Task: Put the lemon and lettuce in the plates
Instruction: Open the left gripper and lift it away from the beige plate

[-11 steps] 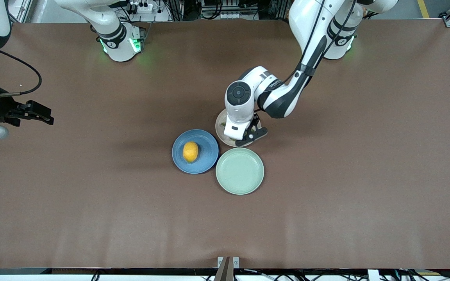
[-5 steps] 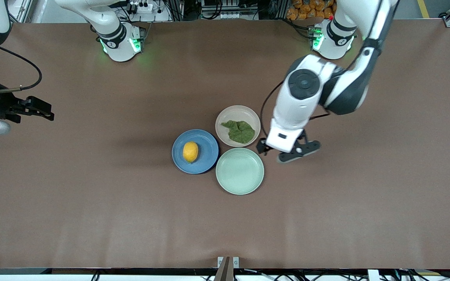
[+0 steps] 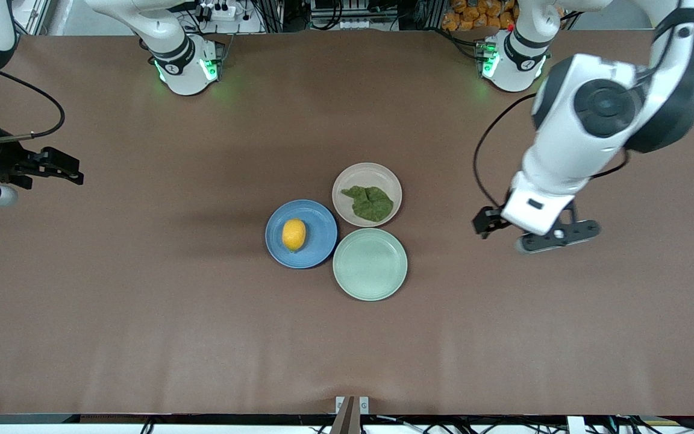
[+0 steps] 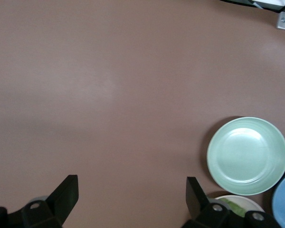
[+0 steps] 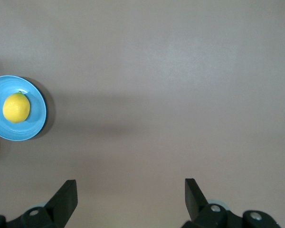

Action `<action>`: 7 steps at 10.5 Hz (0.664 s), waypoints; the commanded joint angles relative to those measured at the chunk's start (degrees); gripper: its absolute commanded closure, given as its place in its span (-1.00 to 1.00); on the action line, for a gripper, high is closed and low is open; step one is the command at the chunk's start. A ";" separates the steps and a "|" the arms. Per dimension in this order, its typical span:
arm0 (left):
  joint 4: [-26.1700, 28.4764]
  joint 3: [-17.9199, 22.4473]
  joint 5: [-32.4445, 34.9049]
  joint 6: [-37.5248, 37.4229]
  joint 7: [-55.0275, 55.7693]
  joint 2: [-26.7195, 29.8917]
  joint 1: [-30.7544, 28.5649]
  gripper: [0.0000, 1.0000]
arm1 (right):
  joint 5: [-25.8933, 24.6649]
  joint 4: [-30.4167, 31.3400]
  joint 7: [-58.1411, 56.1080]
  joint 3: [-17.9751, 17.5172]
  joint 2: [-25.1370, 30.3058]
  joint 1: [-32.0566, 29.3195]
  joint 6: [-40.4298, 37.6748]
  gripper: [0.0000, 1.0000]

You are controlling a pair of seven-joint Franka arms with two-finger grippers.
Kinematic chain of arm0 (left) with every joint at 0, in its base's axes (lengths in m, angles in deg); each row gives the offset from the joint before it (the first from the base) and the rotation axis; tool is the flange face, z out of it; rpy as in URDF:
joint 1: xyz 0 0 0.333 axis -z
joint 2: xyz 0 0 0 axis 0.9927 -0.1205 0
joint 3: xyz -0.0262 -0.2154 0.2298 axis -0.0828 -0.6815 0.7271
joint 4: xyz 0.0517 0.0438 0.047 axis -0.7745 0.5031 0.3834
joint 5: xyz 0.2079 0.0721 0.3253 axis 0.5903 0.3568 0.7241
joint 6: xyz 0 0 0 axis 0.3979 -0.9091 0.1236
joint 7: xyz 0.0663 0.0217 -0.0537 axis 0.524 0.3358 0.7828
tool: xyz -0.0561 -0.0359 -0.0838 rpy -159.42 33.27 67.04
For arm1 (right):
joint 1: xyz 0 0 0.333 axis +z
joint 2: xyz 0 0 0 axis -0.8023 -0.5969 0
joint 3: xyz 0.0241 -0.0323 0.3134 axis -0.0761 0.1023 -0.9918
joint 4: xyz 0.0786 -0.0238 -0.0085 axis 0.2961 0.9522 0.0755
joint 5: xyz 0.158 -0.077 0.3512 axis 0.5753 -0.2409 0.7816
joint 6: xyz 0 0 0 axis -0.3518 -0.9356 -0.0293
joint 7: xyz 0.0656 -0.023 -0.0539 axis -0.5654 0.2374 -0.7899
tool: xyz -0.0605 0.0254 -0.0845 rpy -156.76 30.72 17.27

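Note:
The lemon (image 3: 294, 234) lies on the blue plate (image 3: 318, 222) at mid-table. The lettuce (image 3: 370, 203) lies flat in the beige-pink plate (image 3: 359, 173), which touches the blue plate and sits farther from the front camera. My left gripper (image 3: 523, 231) is open and empty, up over bare table toward the left arm's end, well apart from the plates. My right gripper (image 3: 73, 172) is open and empty, and waits over the right arm's end of the table. The right wrist view shows the lemon (image 5: 16, 108) on the blue plate (image 5: 36, 119). In the left wrist view only an edge of the lettuce (image 4: 234, 207) shows.
An empty mint green plate (image 3: 370, 264) sits against the other two plates, nearest the front camera; it also shows in the left wrist view (image 4: 247, 156). Brown table surface surrounds the plates.
My left gripper left the lettuce in the beige-pink plate, rose and swung away toward the left arm's end of the table. The right arm barely moved.

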 commanded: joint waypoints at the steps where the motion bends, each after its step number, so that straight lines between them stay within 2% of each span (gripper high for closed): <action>1: 0.83 -0.77 0.43 -3.57 -4.96 3.54 -3.37 -1.00 | -0.72 2.03 -0.69 -1.17 1.93 -0.98 0.32 -1.00; 4: 0.74 -0.95 -0.27 -7.09 -5.76 5.65 -6.01 -1.00 | -0.72 2.03 -0.69 -1.09 1.67 -0.72 0.85 -1.00; 7: 0.74 -0.95 -4.41 -11.13 -6.90 8.38 -8.74 -1.00 | -0.72 2.03 -0.60 -1.17 1.49 -0.72 0.94 -1.00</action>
